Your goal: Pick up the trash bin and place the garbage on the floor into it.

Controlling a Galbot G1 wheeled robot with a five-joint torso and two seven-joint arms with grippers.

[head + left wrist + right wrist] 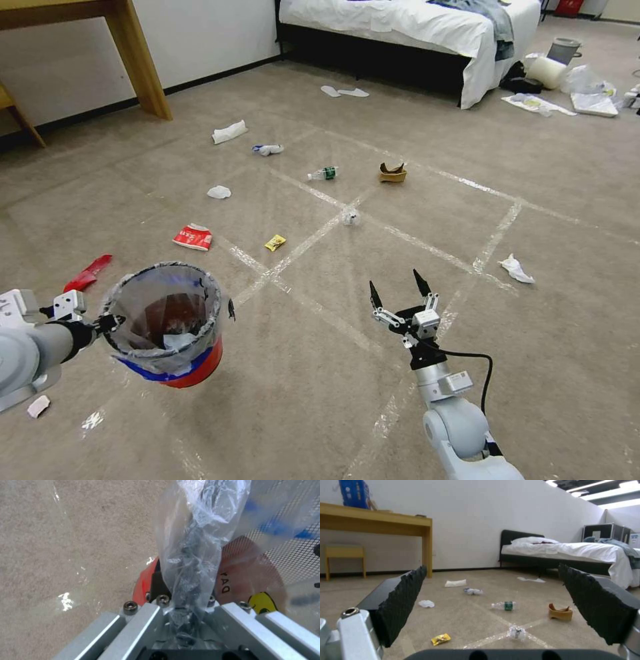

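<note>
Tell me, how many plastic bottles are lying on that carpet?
1. The green-labelled bottle lies on its side on the floor, left of the torn brown paper bag, well ahead of the open right gripper. More could be hidden among the clutter by the bed.

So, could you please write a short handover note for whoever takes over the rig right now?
Left hand: shut on the trash bin at its bag-lined rim, bin held off the floor.
Right hand: open, empty, low over the carpet and facing the litter.
Done: bin picked up.
Left: all garbage on the floor, including the yellow wrapper, bottle, red wrapper and tissues.
</note>
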